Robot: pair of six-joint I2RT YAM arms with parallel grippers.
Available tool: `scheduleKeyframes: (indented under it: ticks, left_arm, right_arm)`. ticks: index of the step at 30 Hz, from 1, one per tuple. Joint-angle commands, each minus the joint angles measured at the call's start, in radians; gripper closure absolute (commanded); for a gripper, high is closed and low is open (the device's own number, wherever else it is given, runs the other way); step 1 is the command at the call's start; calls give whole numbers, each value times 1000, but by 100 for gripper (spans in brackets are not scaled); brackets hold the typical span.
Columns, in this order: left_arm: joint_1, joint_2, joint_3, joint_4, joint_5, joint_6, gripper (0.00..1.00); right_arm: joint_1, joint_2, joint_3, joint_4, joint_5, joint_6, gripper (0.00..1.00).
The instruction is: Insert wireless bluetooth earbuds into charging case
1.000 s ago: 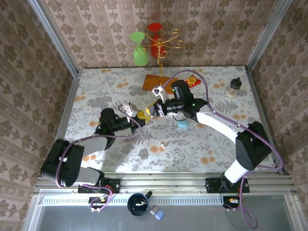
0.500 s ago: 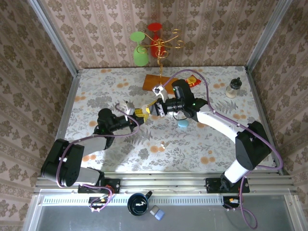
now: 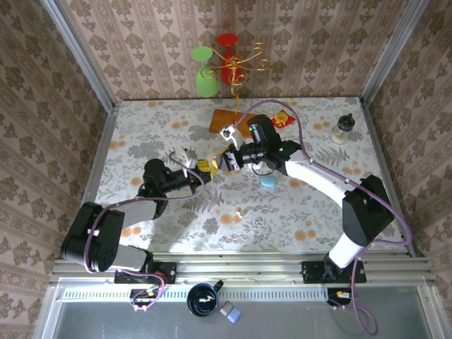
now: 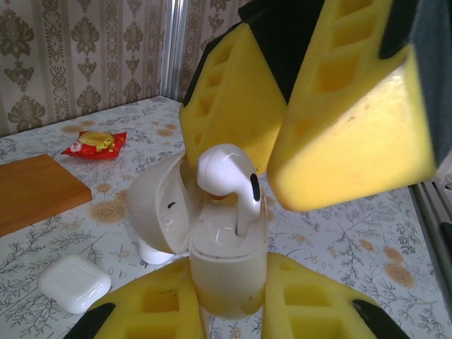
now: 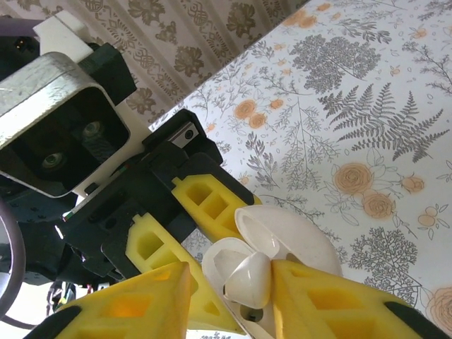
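My left gripper (image 4: 229, 300) is shut on the body of an open white charging case (image 4: 226, 272), held upright with its lid (image 4: 152, 205) swung back to the left. A white earbud (image 4: 226, 173) stands with its stem down inside the case. The yellow fingers (image 4: 346, 120) of my right gripper sit on either side of the earbud, spread apart. In the right wrist view my right gripper (image 5: 229, 289) is open; the earbud (image 5: 248, 279) rests against the right-hand finger and clear of the other. From above, both grippers (image 3: 205, 167) (image 3: 224, 161) meet mid-table.
A closed white case (image 4: 74, 282) lies on the table, with a wooden board (image 3: 229, 121) and a red packet (image 3: 282, 120) behind. A blue case (image 3: 269, 181) and a loose white earbud (image 3: 239, 212) lie nearer. A glass rack (image 3: 233, 63) and a jar (image 3: 343, 128) stand at the back.
My right gripper's jaws have widened around the earbud. Both grippers have stayed in place with the case.
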Motion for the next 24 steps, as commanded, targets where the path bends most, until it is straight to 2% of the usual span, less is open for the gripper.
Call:
scheduleKeyframes:
  ticks: [1,7,14,17,20,22,24]
  left_arm:
    - [-2,-8,4,94,51,9,98]
    - [-2,-5,2,95,49,9,98]
    - [-2,-13,-1,94,49,10,98]
    - [0,-14,-4,93,45,15,99]
    - [2,-14,-5,96,45,15,98]
    - [2,-15,-5,97,46,14,98]
    - [2,-14,-5,98,49,13,99]
  right_arm:
    - [2,-27,-14,-21,46,21,59]
    - [-1,-76,-36,16,74,55,48]
    - [-11,-103,-56,34,92,82,47]
    - [-16,-114,-65,41,92,91,56]
    - [-17,-114,-68,37,81,88,70]
    - [-17,-104,-61,24,68,84,83]
    - [-17,-91,-51,19,42,84,85]
